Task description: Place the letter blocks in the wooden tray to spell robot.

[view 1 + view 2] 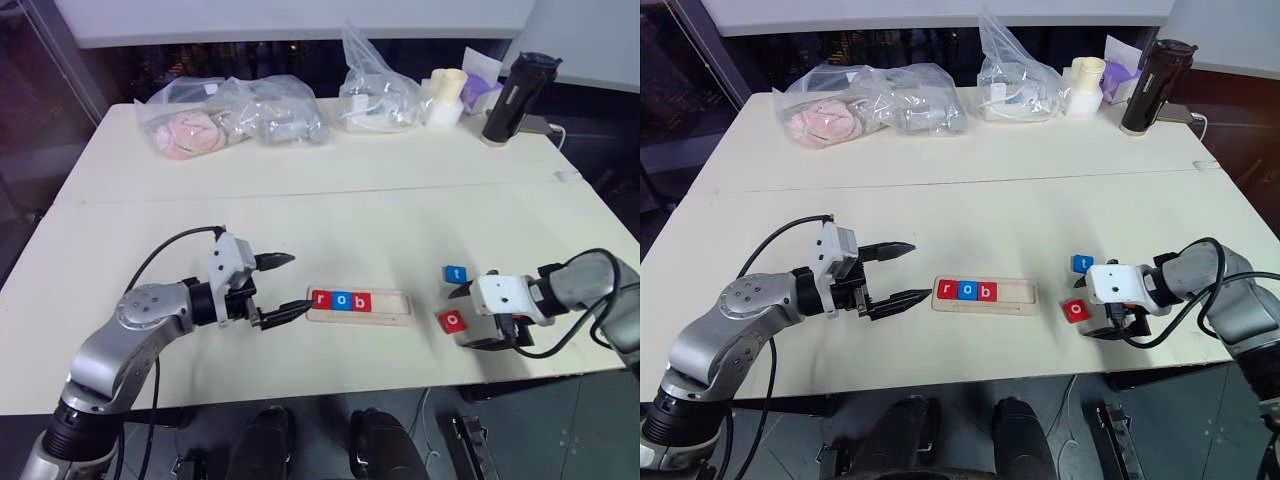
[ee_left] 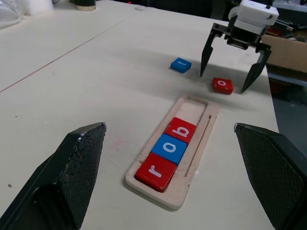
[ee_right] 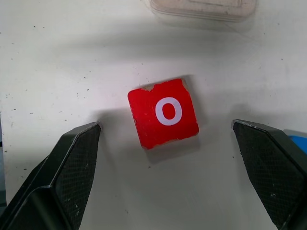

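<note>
Right gripper (image 3: pixel 165 177) wide open, straddling the red o block (image 3: pixel 163 113) untouched

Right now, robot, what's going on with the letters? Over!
Left gripper open beside wooden tray. Right gripper open over red o block. Tray holds r, o, b; blue t block loose. Nothing blocking.
</note>
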